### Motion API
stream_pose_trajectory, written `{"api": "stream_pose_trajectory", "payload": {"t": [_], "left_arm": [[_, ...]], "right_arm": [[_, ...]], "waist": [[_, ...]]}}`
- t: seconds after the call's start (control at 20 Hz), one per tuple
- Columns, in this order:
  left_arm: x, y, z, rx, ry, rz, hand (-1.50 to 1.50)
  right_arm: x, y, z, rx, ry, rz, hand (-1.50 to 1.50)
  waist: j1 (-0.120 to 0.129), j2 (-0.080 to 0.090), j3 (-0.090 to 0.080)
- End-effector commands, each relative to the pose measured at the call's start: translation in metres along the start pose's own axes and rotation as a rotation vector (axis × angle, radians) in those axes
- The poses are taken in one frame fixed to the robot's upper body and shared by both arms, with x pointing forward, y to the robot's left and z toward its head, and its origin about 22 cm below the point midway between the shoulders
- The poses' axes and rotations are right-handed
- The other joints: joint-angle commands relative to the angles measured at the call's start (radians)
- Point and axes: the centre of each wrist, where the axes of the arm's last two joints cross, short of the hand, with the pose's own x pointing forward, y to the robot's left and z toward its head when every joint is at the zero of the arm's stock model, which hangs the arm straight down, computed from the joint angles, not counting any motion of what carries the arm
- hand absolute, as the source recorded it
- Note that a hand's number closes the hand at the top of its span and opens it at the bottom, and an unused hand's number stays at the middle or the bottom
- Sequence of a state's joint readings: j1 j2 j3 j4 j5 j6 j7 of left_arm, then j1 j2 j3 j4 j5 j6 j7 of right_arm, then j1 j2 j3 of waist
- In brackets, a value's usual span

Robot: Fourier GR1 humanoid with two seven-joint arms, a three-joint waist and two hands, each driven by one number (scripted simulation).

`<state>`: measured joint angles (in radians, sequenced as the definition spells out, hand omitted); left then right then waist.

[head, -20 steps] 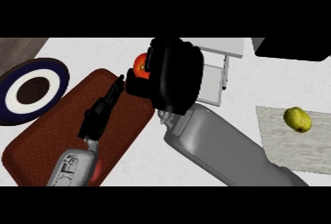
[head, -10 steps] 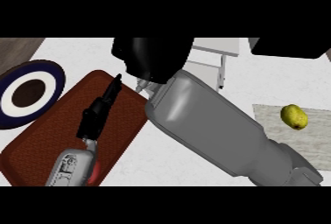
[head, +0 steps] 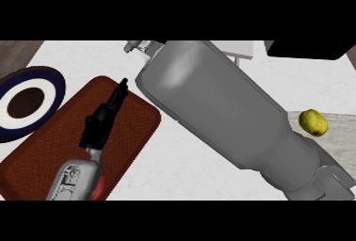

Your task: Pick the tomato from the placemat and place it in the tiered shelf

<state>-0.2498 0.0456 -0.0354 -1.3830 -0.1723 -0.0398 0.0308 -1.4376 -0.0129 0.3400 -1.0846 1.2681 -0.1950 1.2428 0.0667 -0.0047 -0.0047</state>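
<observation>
**A:** What shows in the head view?

**B:** A thick grey right forearm [head: 230, 113] runs diagonally from the lower right corner to the top centre. It fills the middle of the view. Its hand is off past the top edge, so I cannot tell how its fingers stand.

**A:** And the other hand?

**B:** The black left hand [head: 104, 117] lies over a dark red rectangular woven placemat [head: 42, 155], fingers stretched out straight and close together, pinching nothing. It looks parked there, out of the working arm's way.

**A:** Where is the tomato?

**B:** No tomato shows on the placemat, or anywhere else. Of the white tiered shelf [head: 240, 48] only a pale corner peeks out beside the right forearm at the top. My guess is that the hidden right hand has the tomato near that shelf, but the forearm covers this.

**A:** What else lies around?

**B:** Left of the left hand, a round navy plate with a white ring and brown centre [head: 28, 106] sits touching the placemat's edge. Well apart, beyond the right forearm, a small yellow-green lemon [head: 313, 122] rests on a pale marbled mat [head: 341, 141].

**A:** Room to move?

**B:** White counter [head: 188, 164] lies bare between the placemat and forearm, leaving a path for drawing back.
</observation>
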Motion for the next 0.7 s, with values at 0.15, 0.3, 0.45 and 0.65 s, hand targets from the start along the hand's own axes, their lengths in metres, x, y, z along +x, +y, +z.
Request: {"api": "stream_pose_trajectory", "payload": {"t": [0.15, 0.3, 0.45, 0.65], "left_arm": [[0.004, -0.005, 0.000, -0.009, -0.004, -0.010, 0.00], [-0.001, 0.003, 0.009, 0.013, -0.008, -0.001, 0.00], [-0.005, 0.007, 0.010, 0.014, -0.012, 0.000, 0.00], [0.001, 0.005, 0.002, 0.021, -0.004, -0.005, 0.00]], "right_arm": [[0.023, -0.004, -0.008, -0.045, 0.230, 0.064, 1.50], [0.028, 0.004, -0.014, -0.086, 0.204, 0.117, 1.50], [0.030, 0.008, -0.015, -0.099, 0.185, 0.130, 1.50], [0.020, 0.022, -0.025, -0.089, 0.179, 0.162, 1.50]], "waist": [[-0.008, 0.002, 0.001], [-0.006, 0.007, 0.001], [-0.013, 0.008, 0.001], [-0.026, 0.012, 0.002]]}}
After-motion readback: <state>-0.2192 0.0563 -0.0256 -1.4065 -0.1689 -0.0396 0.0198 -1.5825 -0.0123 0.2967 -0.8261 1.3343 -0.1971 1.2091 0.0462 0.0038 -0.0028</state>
